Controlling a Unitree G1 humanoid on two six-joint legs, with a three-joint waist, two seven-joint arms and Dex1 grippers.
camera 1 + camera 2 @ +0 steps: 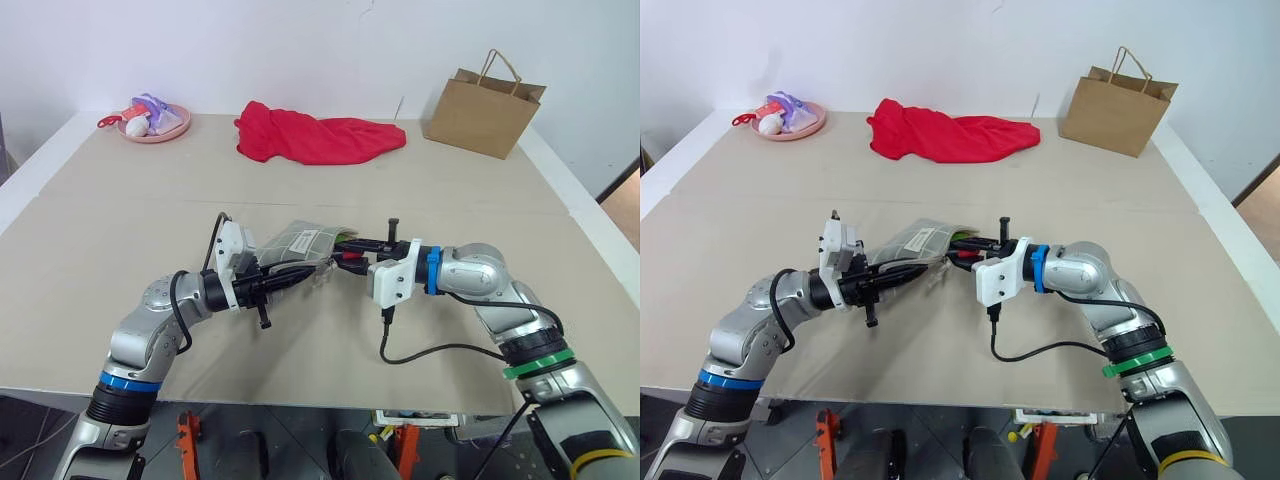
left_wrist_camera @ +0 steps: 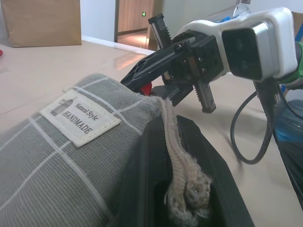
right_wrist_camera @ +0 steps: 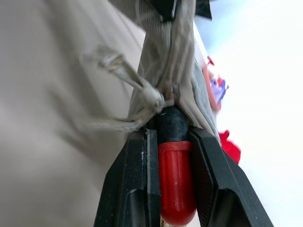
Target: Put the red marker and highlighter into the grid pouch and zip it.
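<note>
Red marker (image 3: 176,182) sits clamped in your right gripper (image 1: 352,256), its long axis pointing at nine o'clock into the mouth of the pouch (image 1: 296,243). Your left gripper (image 1: 300,272) is clenched on the pouch, lifted over the table (image 1: 100,230).

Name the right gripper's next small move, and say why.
Probably release the red marker into the grid pouch. The right gripper is shut on its red cap end, its black tip just at the pouch mouth, while the left gripper holds the pouch up.

Woven cloth grid pouch (image 2: 57,156), glossy red marker (image 3: 176,182)
</note>
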